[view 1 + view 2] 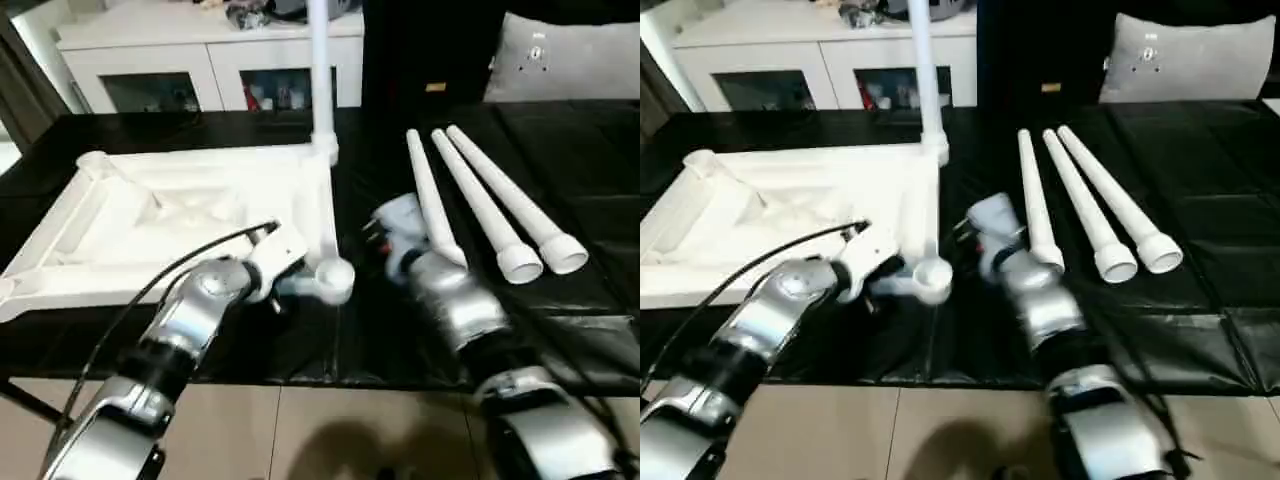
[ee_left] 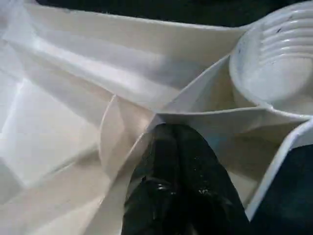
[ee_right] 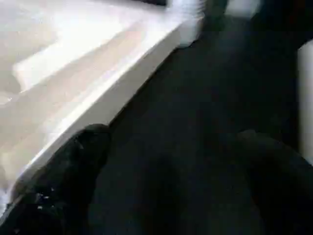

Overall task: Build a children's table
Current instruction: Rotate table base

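The white tabletop (image 1: 180, 215) lies ribbed side up on the black table (image 1: 300, 350), one leg (image 1: 322, 80) standing upright in its far corner socket. Three loose legs (image 1: 480, 200) lie just beside the tabletop. The left gripper (image 2: 178, 161), fingers pressed together and holding nothing, sits over the ribs by the tabletop's near corner socket (image 1: 335, 275), perhaps touching. The right gripper (image 3: 171, 161), spread wide and empty, hovers just off the tabletop's edge.

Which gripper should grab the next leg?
Right. The right gripper is open beside the three loose legs; the left gripper is shut over the tabletop near its corner socket.
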Controlling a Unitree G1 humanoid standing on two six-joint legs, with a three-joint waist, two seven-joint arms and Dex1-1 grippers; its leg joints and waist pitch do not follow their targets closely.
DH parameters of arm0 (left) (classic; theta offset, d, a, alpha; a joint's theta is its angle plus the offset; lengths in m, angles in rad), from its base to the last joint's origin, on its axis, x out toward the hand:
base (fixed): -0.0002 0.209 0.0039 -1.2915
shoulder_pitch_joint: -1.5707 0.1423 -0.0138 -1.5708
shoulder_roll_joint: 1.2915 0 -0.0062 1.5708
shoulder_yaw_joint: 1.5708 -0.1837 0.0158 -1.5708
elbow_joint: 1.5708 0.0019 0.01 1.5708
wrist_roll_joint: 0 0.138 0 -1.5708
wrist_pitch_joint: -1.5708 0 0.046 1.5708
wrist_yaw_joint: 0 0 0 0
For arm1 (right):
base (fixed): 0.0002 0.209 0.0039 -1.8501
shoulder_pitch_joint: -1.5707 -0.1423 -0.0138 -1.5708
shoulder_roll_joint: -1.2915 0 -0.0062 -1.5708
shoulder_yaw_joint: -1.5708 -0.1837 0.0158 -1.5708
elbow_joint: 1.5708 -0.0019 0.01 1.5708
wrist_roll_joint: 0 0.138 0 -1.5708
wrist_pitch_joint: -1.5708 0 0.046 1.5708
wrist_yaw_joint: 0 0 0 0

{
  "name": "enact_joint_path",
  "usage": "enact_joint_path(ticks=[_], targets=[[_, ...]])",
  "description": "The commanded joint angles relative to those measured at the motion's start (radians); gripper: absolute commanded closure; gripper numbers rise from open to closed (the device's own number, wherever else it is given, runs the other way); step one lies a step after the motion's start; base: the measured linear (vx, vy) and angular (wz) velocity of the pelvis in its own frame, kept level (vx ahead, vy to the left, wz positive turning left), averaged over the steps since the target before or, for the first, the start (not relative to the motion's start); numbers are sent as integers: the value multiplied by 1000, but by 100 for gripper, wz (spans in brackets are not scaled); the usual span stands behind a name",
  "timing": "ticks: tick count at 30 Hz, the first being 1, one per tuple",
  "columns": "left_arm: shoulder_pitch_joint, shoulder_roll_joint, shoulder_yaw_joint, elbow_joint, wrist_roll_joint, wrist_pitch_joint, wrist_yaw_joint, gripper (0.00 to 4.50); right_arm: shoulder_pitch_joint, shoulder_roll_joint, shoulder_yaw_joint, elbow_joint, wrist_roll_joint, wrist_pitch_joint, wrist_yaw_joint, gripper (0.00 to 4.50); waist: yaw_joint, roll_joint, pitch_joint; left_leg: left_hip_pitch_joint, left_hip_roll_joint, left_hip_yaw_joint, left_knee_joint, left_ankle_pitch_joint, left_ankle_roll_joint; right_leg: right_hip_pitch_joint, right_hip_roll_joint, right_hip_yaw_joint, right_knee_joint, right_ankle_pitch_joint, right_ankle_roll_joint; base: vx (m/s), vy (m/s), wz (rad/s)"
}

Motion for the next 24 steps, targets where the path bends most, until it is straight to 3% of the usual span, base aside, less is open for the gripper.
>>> enact_joint_path(ticks=[1, 4, 7, 8, 9, 10, 11, 12, 13, 14, 15, 17, 18, 19, 21, 23, 24], targets=[[-21, 5, 21, 42, 20, -38, 51, 438, 21, 0, -11, -89, 18, 24, 12, 0, 6, 1, -80, -24, 17, -8, -62, 8, 111, 87, -59, 56, -70, -239, -40, 0, 0, 0], [-7, -38, 101, 26, -53, -45, 49, 438, 64, -18, -28, -216, 30, 46, 8, 0, 9, 1, -84, -22, 22, -7, -61, 36, 122, 86, -62, 57, -62, -197, -67, 0, 0, 0], [18, -57, 147, -7, -110, -42, 38, 404, 92, -19, -41, -277, 38, 52, -6, 0, 16, 3, -81, -20, 28, -6, -62, 29, 130, 84, -65, 58, -65, -203, -87, 0, 0, 0], [66, -76, 198, -82, -176, -21, 36, 404, 132, -12, -57, -352, 40, 45, -40, 0, 14, 6, -79, -19, 28, -5, -63, 18, 130, 81, -64, 58, -68, -216, -86, 0, 0, 0], [127, -95, 248, -186, -238, 24, 61, 392, 189, 12, -79, -460, 88, 58, -53, 0, 15, -1, -80, -20, 35, -6, -66, 26, 125, 83, -67, 60, -64, -199, -91, 0, 0, 0], [181, -107, 279, -283, -264, 71, 97, 379, 238, 23, -82, -545, 107, 104, -58, 0, 15, -4, -81, -20, 40, -6, -66, 28, 126, 87, -70, 63, -57, -182, -97, 0, 0, 0], [199, -110, 287, -314, -272, 83, 113, 368, 257, 26, -82, -580, 112, 127, -58, 0, 17, -1, -81, -22, 45, -9, -66, 39, 130, 89, -73, 64, -50, -163, -103, 0, 0, 0], [238, -119, 308, -385, -292, 112, 144, 368, 300, 29, -77, -645, 111, 172, -57, 0, 14, -2, -78, -22, 39, -6, -66, 35, 144, 82, -64, 62, -58, -178, -98, 0, 0, 0], [267, -128, 326, -441, -311, 135, 163, 362, 331, 27, -70, -678, 103, 183, -60, 0, 13, -11, -77, -21, 40, -4, -67, 26, 140, 85, -65, 63, -59, -205, -94, 0, 0, 0], [293, -142, 351, -492, -329, 147, 182, 362, 360, 34, -71, -711, 110, 188, -62, 0, 14, -12, -72, -21, 36, -1, -69, 10, 141, 80, -63, 61, -70, -247, -83, 0, 0, 0], [318, -159, 379, -539, -342, 148, 206, 348, 389, 43, -75, -743, 127, 176, -59, 0, 10, -9, -65, -18, 30, 5, -72, -51, 122, 77, -63, 57, -89, -356, -51, 0, 0, 0], [363, -182, 419, -609, -348, 143, 249, 333, 439, 46, -68, -795, 151, 123, -39, 0, 8, -9, -60, -13, 25, 8, -74, -95, 110, 72, -60, 52, -103, -430, -18, 0, 0, 0], [399, -192, 437, -648, -342, 139, 274, 324, 468, 63, -65, -830, 187, 143, -39, 0, 2, -13, -52, -12, 20, 9, -76, -138, 99, 69, -53, 45, -116, -498, 24, 0, 0, 0], [408, -194, 441, -658, -340, 139, 280, 320, 475, 68, -64, -839, 197, 151, -39, 0, -1, -10, -52, -9, 19, 6, -78, -157, 92, 67, -54, 42, -122, -525, 52, 0, 0, 0], [459, -207, 445, -712, -324, 133, 315, 300, 503, 69, -56, -872, 180, 187, -57, 0, -11, -16, -48, -14, 16, 1, -78, -177, 80, 67, -48, 34, -130, -558, 98, 0, 0, 0], [485, -199, 423, -730, -303, 122, 316, 278, 509, 78, -66, -894, 201, 198, -52, 0, -16, -16, -48, -8, 16, 0, -78, -193, 81, 62, -48, 33, -136, -564, 107, 0, 0, 0], [497, -186, 406, -751, -308, 159, 299, 278, 510, 70, -62, -909, 203, 237, -47, 0, -23, -19, -48, -11, 17, -5, -81, -202, 81, 68, -49, 30, -135, -562, 114, 0, 0, 0]])
